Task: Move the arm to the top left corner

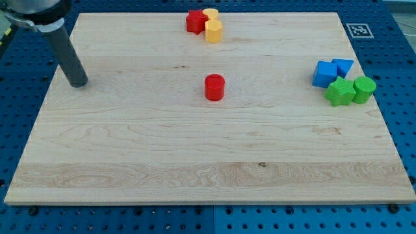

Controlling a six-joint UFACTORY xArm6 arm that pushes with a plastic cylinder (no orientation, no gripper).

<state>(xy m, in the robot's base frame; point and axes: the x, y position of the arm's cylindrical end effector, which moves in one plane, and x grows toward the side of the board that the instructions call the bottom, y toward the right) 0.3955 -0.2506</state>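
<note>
My dark rod comes in from the view's top left and my tip (78, 83) rests on the wooden board (130, 162) near its left edge, in the upper left part. No block touches it. The nearest block is a red cylinder (214, 87) at the board's middle, far to the right of the tip. A red star block (194, 21) and two yellow blocks (213, 30) sit together at the top edge, well to the tip's upper right.
At the view's right, two blue blocks (324, 73), a green star block (340, 91) and a green cylinder (364, 89) cluster together. A black-and-white marker tag (359, 30) lies off the board's top right corner. Blue pegboard surrounds the board.
</note>
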